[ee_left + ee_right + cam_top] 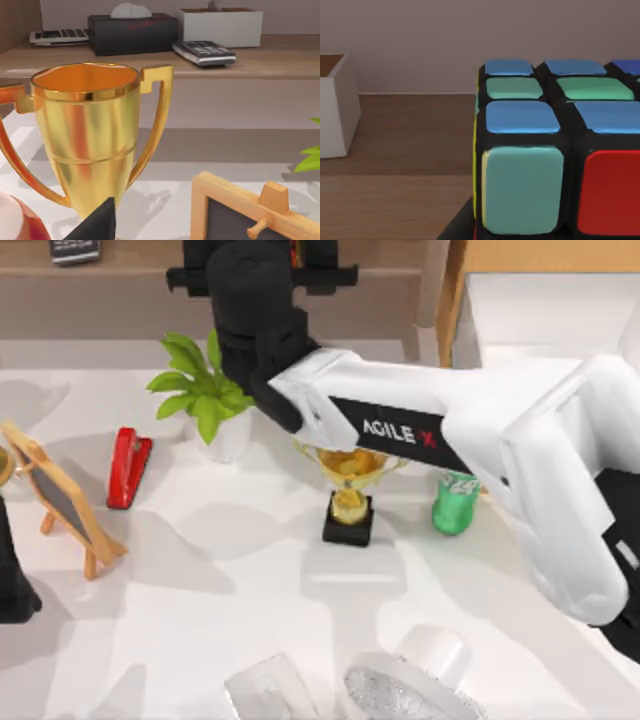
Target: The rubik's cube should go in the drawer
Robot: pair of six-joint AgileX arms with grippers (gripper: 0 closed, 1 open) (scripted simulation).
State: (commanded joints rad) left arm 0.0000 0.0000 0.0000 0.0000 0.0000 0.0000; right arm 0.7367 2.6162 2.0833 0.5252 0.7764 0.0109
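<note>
The right arm (470, 440) is reaching across the table toward the shelf at 12 o'clock in the top view, its black wrist (255, 330) sitting over the shelf edge. In the right wrist view, the rubik's cube (555, 150) is resting on the brown wooden shelf surface (395, 165), very close to the camera. Whether the right gripper's fingers are spread or closed on the cube cannot be told. By judgement, the grasping step is in hand. The next move calls for securing the cube, lifting it off the shelf, and carrying it toward the drawer (540, 300) at 1 o'clock, whose white inner walls are open to the top.

The cube is a black-framed block with glossy, rounded square stickers in blue, green, teal and red. The drawer is light-brown wood. A polished gold trophy (350, 485) is standing at table centre. The left arm (12, 580) is parked at 9 o'clock.
</note>
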